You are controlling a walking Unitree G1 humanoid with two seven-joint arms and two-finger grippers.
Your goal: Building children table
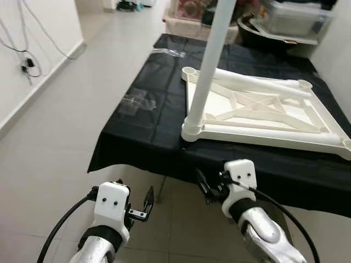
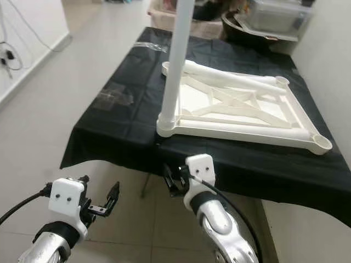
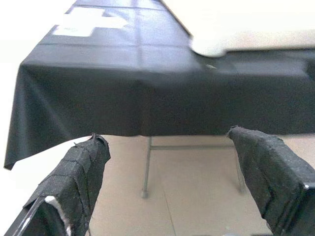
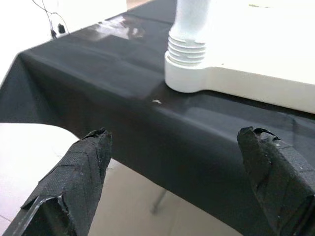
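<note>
The white tabletop (image 1: pixel 263 118) lies upside down on a black-covered table (image 1: pixel 142 137), its ribbed underside facing up, toward the right half of the cloth. One white leg (image 1: pixel 211 60) stands upright in the near-left corner socket (image 1: pixel 192 130), and in the right wrist view its thread rings still show above the socket, so it looks not fully seated. Another leg (image 1: pixel 258 85) lies loose across the far side of the frame. The sockets at the far-left (image 1: pixel 189 71), far-right (image 1: pixel 305 84) and near-right corners stand empty.

The right gripper (image 1: pixel 211 186) hovers just above and in front of the near table edge, close to the standing leg, fingers spread wide and empty. The left gripper (image 1: pixel 140 205) hangs lower, to the left, over the tiled floor (image 1: pixel 60 131), also wide open with nothing in it.

The step in hand seems to be finishing that first leg. To do it well, the right gripper should move to the leg's lower part, close squarely around it and turn it about its own axis without tilting, while the left steadies the frame's edge so it does not slide on the cloth.
</note>
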